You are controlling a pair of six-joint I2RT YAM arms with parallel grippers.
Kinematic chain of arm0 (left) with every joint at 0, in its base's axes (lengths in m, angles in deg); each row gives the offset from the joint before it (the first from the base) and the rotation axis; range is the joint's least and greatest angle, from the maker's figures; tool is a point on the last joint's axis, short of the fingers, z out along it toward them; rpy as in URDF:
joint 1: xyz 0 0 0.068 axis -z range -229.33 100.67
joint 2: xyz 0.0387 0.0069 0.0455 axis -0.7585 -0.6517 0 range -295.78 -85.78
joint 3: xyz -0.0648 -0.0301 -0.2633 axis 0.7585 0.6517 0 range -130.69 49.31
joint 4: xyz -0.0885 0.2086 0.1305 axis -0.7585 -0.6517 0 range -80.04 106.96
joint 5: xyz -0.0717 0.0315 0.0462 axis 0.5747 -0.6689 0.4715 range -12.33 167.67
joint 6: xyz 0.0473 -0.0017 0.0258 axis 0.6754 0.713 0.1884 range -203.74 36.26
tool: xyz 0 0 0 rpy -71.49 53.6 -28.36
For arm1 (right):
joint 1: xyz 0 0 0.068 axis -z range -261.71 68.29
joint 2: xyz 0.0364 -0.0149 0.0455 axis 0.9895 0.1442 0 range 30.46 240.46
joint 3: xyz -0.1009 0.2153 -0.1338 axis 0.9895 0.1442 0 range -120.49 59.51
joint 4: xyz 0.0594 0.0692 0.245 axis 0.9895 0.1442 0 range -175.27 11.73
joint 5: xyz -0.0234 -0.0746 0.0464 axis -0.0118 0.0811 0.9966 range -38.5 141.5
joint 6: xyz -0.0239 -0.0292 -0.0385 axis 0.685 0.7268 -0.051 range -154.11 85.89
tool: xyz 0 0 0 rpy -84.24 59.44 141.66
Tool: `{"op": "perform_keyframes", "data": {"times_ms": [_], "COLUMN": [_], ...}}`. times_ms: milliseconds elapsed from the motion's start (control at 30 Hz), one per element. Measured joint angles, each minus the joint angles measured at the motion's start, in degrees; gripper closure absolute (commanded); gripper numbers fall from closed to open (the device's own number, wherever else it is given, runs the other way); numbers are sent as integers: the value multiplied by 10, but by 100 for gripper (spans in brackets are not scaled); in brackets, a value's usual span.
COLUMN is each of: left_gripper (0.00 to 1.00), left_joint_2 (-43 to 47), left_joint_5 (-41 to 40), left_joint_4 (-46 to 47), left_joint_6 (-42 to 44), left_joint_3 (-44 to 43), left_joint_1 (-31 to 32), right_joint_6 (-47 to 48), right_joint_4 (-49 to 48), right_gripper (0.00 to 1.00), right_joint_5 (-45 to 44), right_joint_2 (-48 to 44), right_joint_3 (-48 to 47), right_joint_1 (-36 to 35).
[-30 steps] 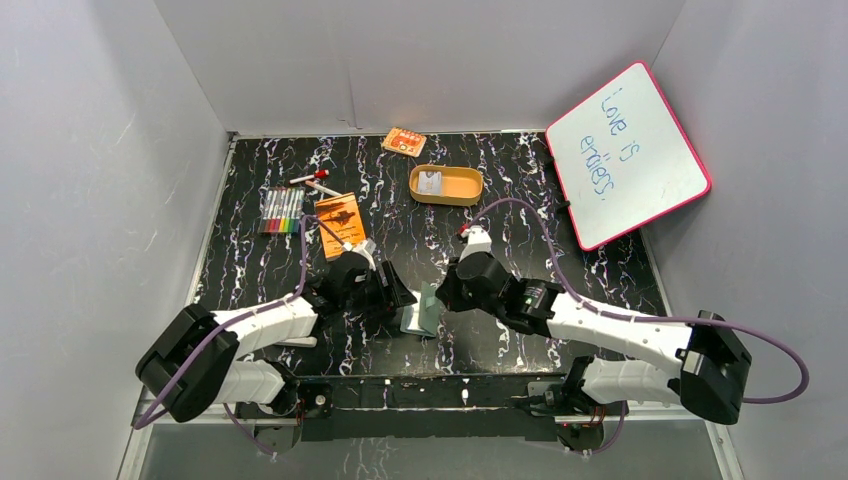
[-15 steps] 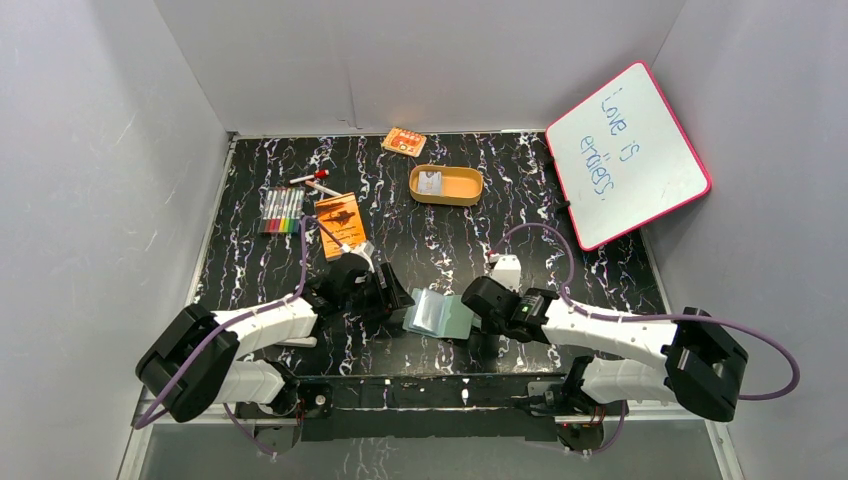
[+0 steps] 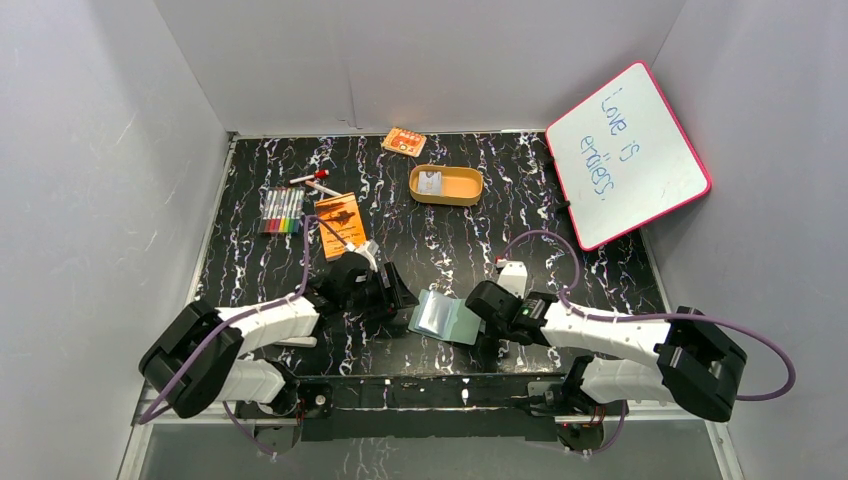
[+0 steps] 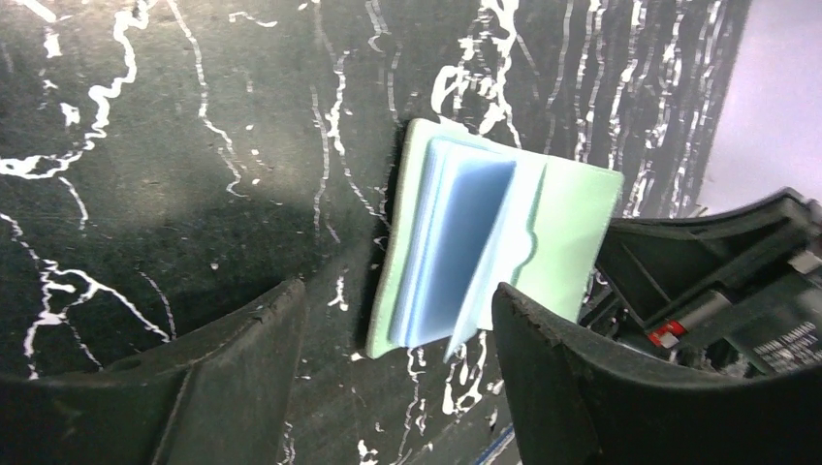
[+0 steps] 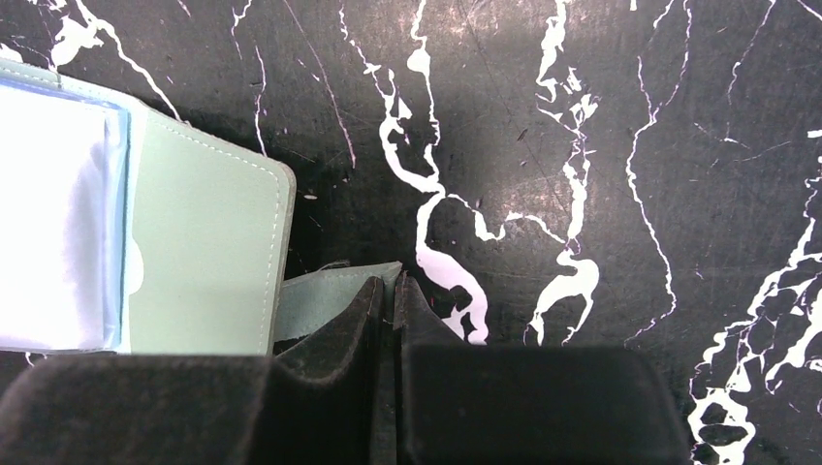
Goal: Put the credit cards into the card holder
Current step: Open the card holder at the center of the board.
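Had the pale sage-green folding card holder open on the black marbled table, tab pinched by the right hand, left hand spread beside it, but apparently loaded nothing, leaving a pale flat credit card in the tan oval tray.

— What do we count here?
— We count one card holder, one credit card, one oval tray, one whiteboard, one row of markers.
— And orange things?
— We see two: one packet, one booklet.
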State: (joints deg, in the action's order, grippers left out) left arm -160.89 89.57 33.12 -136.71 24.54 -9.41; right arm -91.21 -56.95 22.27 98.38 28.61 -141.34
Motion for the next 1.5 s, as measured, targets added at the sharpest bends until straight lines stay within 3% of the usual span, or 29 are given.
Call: {"op": "perform_keyframes", "data": {"times_ms": [300,633,833,1000,1300,1500], "left_gripper": [26,37,39,39,40,40], "left_joint_2": [18,-100,-114,-116,-117,-117], "left_joint_5": [59,128,134,133,130,129], "left_joint_4": [37,85,99,102,104,104], "left_joint_6": [11,18,19,18,18,18], "left_joint_3": [-17,-33,-36,-36,-36,-36], "left_joint_1": [0,16,23,23,23,23], "right_joint_6": [1,5,4,9,38,86], "right_joint_4": [-17,-24,-17,33,117,88], "right_gripper": [100,100,64,48,45,49], "right_joint_5": [12,19,29,35,25,67], "right_joint_2": [0,-11,-25,-70,-148,-148], "right_joint_3": [11,17,17,6,-113,-159], "right_joint_1": [15,20,23,23,23,24]}}
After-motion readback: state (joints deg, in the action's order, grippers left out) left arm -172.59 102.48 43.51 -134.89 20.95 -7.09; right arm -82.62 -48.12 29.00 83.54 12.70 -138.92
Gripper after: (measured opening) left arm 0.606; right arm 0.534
